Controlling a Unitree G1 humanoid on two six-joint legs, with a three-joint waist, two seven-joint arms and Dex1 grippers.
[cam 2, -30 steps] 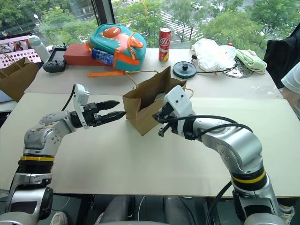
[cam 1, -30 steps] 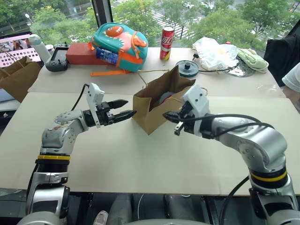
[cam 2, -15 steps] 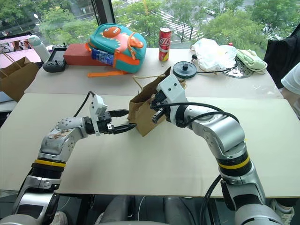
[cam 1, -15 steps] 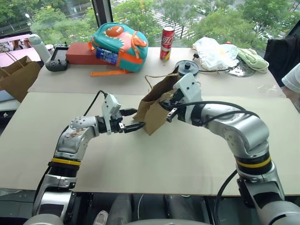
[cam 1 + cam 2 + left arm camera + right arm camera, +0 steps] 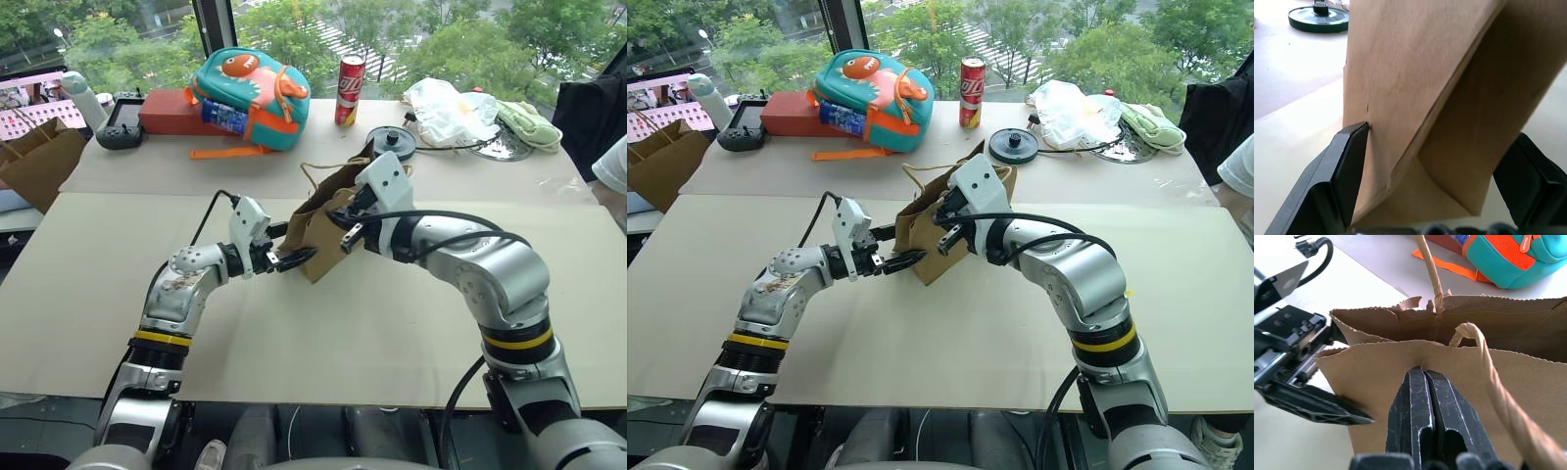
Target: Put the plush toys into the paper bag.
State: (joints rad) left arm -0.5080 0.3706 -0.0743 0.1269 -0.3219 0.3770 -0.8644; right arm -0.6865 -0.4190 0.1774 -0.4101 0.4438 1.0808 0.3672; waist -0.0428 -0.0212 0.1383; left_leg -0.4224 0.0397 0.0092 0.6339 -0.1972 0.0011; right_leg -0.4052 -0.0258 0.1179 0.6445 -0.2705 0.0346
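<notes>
The paper bag is light brown kraft with a ragged, serrated top edge and thin twisted cord loop handles. It stands near the middle of the pale, matte table, leaning, its side panel creased into a sharp fold. From the bag, a teal dinosaur backpack of soft fabric with orange straps lies at about 11 o'clock, a red cylindrical can at 12 o'clock, and a flat round dark green disc at about 1 o'clock, near it. A darker brown bag is cut off at the table's edge around 9 o'clock.

The bag's inside is in shadow, and what lies in it cannot be made out; no plush toy can be identified.

The left gripper has its black fingers spread wide on either side of the bag's lower corner, one ribbed pad touching the paper. The right gripper has its fingers pressed tightly together against the bag's near wall just below the rim; whether paper is pinched between them cannot be told.
</notes>
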